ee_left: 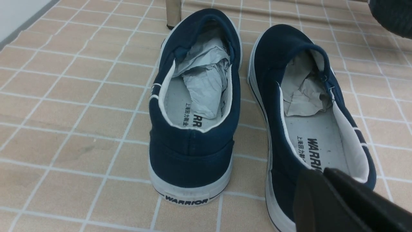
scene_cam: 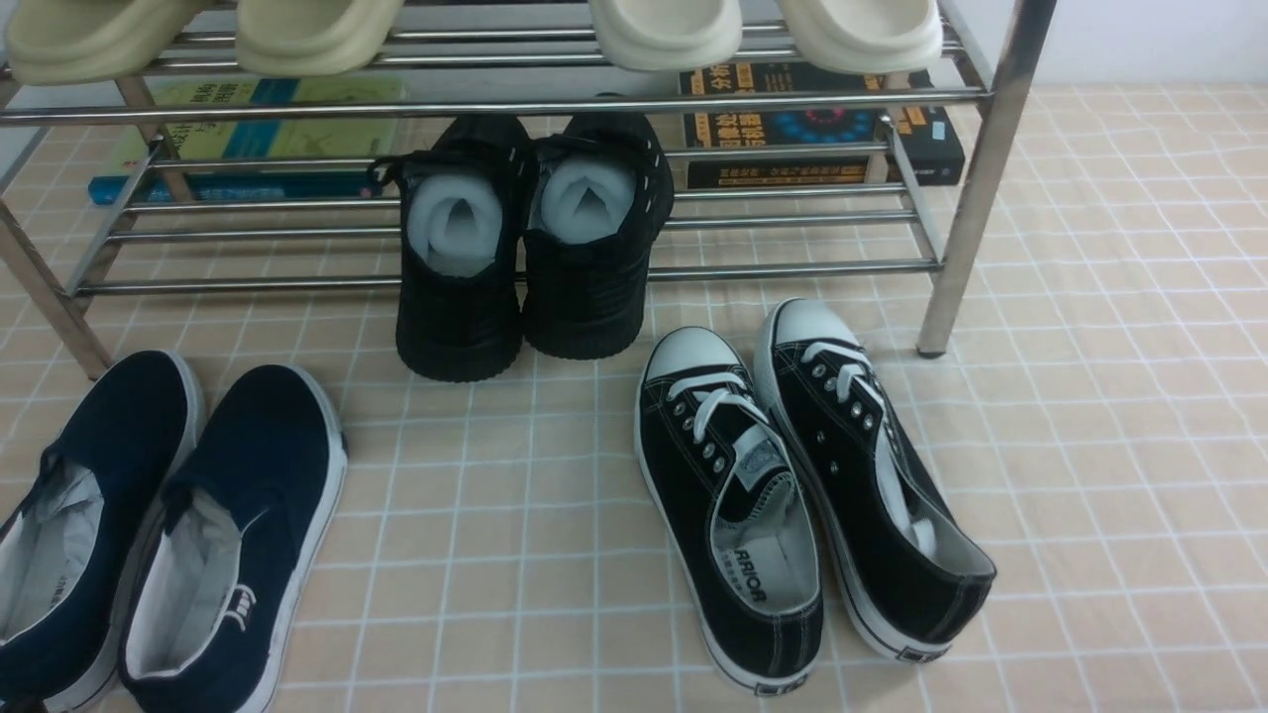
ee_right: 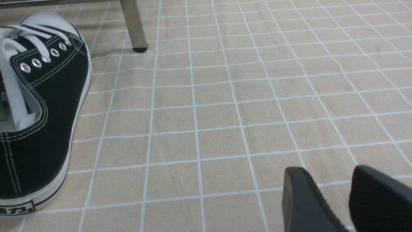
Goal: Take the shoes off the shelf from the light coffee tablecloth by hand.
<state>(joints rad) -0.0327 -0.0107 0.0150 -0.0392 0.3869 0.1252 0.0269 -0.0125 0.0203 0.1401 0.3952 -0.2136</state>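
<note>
The navy shoes (scene_cam: 267, 436) lie side by side on the light coffee tablecloth (scene_cam: 1090, 396) at the front left, toes pointing at the shelf (scene_cam: 495, 104), off its bars. In the left wrist view both shoes (ee_left: 193, 151) show crumpled paper inside. My left gripper (ee_left: 322, 170) hangs over the heel rim of one shoe (ee_left: 283, 45), its fingers pressed together; whether the rim is pinched I cannot tell. My right gripper (ee_right: 328, 170) stands open above bare cloth, with nothing between its fingers. Neither gripper shows in the front view.
A black foam-stuffed pair (scene_cam: 525, 297) rests with its toes on the shelf's lower bars. Black lace-up sneakers (scene_cam: 792, 475) lie on the cloth right of centre, near the shelf leg (ee_right: 133, 25). Cream slippers (scene_cam: 307, 30) sit on the top tier, with books (scene_cam: 822, 129) behind.
</note>
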